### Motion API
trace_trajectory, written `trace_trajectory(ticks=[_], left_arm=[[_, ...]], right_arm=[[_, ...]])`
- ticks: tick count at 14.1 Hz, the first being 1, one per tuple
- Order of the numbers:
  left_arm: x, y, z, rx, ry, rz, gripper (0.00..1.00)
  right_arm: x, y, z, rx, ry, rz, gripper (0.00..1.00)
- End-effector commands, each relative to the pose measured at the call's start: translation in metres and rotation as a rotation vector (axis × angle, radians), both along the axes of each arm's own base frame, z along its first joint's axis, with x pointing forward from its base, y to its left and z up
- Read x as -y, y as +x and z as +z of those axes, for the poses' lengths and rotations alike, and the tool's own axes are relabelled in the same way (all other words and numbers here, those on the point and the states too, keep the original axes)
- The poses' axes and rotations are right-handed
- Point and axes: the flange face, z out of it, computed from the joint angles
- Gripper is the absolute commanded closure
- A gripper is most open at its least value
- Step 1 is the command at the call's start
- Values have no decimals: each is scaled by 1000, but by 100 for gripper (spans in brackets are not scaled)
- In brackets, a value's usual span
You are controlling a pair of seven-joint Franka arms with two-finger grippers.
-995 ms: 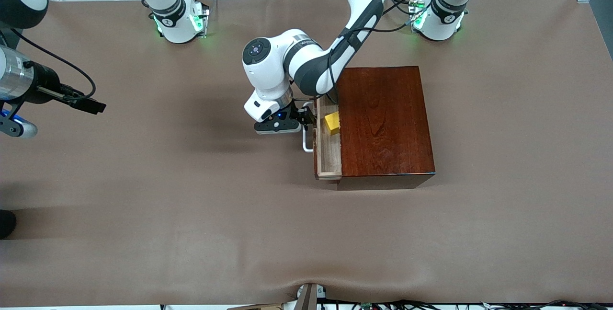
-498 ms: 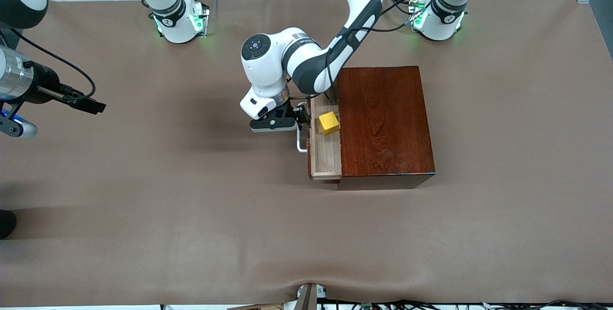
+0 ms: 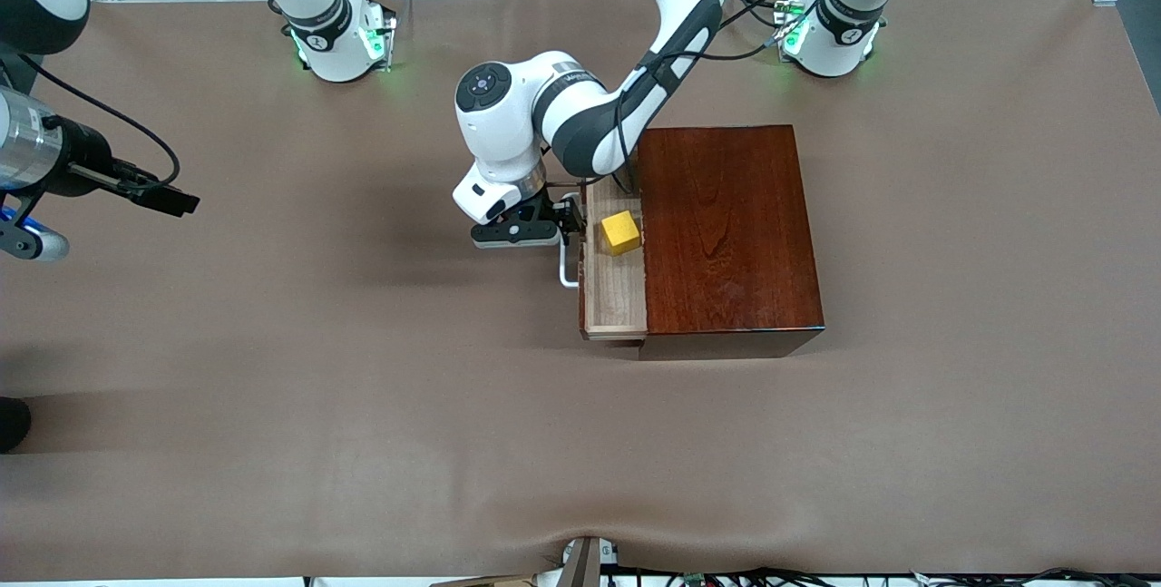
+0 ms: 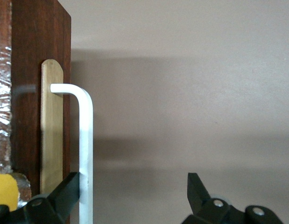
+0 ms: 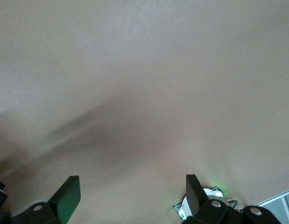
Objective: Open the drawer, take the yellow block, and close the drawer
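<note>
Tabletop drawer (image 3: 613, 283) slid farther out, left pincer (image 3: 570, 222) hooking handle (image 3: 568, 262).

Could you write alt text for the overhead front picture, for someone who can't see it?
On a brown table, the left claw sits open at the white handle of a partly open drawer in a dark wooden box; a yellow block lies in the drawer. The right claw waits open at the right arm's end of the table.
</note>
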Motion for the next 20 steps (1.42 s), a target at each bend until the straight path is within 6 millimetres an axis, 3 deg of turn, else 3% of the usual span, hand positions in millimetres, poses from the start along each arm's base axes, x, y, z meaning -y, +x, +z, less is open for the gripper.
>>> trace_trajectory(ticks=[1,14,17,20], left_arm=[[22,-11,0,21,-78,24,0],[38,-17,13,40,-206,71,0],[31,-7,29,52,-214,86,0],[4,19,80,70,-231,133,0]], right_arm=[[2,-3,8,5,16,-12,0],[4,-4,7,-3,13,-28,0],[4,-4,7,-3,14,-28,0],[4,-4,7,-3,14,-30,0]])
